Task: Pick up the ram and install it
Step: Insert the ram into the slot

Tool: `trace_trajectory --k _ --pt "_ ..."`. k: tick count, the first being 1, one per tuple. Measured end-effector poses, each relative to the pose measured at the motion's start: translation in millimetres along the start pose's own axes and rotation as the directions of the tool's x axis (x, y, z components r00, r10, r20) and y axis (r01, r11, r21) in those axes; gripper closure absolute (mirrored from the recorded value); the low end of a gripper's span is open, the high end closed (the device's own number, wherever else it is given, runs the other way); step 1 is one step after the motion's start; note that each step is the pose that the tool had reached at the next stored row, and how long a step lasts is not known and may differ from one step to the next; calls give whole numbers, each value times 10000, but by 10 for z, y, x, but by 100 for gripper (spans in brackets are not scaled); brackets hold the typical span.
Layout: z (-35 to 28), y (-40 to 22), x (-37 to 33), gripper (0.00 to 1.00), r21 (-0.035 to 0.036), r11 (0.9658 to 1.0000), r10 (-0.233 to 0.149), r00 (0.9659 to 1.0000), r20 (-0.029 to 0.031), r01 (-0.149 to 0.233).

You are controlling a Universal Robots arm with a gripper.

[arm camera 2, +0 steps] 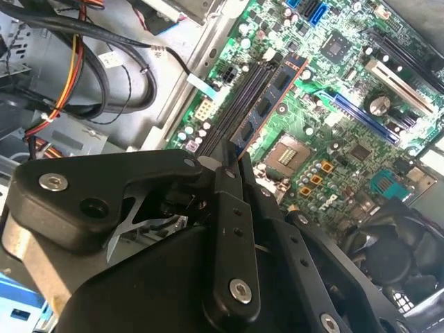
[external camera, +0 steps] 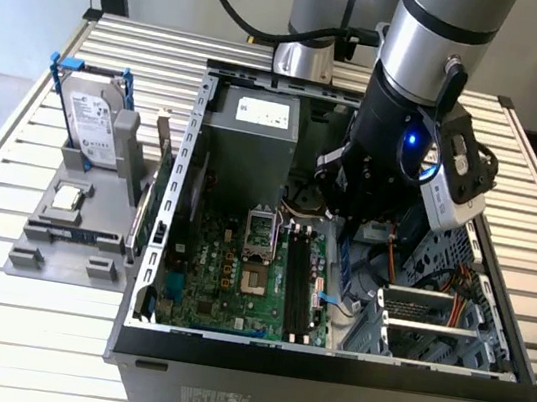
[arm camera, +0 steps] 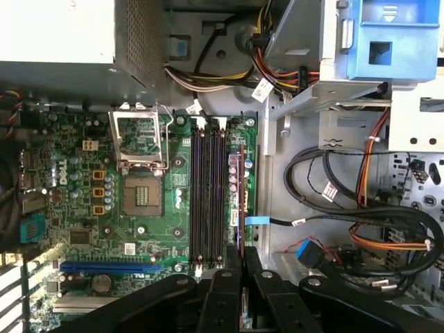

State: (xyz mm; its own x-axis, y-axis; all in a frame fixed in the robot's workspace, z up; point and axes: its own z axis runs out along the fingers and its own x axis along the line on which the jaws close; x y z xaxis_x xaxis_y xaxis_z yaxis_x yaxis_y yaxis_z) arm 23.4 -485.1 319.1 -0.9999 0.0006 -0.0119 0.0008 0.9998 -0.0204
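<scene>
**Ram in the claw, over the board, not yet seated**

Your pick-up is done. In both wrist views the claw point(arm camera 2: 232, 170) point(arm camera: 241, 267) is clamped on the ram point(arm camera 2: 267, 100), its fingers closed against the stick's two flat faces near the middle of its length. Part of the board runs out ahead of them with its row of black chips in plain sight. In the first wrist view you see the ram point(arm camera: 241, 201) edge-on, as a thin dark line.

The arm point(external camera: 418, 82) reaches down into the open computer case point(external camera: 324, 371) on the bench point(external camera: 27, 327), so the ram is inside the case above the motherboard point(arm camera: 159, 243). It runs parallel to the long black memory slots point(arm camera: 207, 201) point(arm camera 2: 239, 97). In the first wrist view it sits just beside them, on the side away from the CPU socket point(arm camera: 142, 198).

What is left is the install itself. The slots look empty along their whole length, and the ram appears clear of them rather than pressed in. The alignment looks close in direction, but I judge it offset sideways from the slot line. Some of that may only be the camera's angle. You cannot tell from these views how high the ram's lower edge rides above the board.
</scene>
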Motion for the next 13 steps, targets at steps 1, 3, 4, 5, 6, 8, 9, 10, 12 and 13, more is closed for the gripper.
trace_trajectory --k 1,3,4,5,6,8,9,10,12,13 --pt "0 0 0 100 0 10000 1 10000 -1 -1" --pt "5 0 0 100 -4 10000 1 10000 0 -1" --pt "10 0 0 100 -5 10000 1 10000 0 -1" --pt "14 0 1 100 -3 10000 1 10000 0 -1" --pt "20 0 1 100 -2 10000 1 10000 -1 -1" --pt "42 1 1 100 -3 10000 2 10000 -20 -2" --pt "56 1 2 100 -2 10000 1 10000 -36 -1" --pt "65 1 2 100 -4 10000 1 10000 -49 -1" --pt "79 2 1 100 -1 10000 -1 9999 -103 1" --pt "91 2 2 100 -2 10000 -2 9999 -135 2"
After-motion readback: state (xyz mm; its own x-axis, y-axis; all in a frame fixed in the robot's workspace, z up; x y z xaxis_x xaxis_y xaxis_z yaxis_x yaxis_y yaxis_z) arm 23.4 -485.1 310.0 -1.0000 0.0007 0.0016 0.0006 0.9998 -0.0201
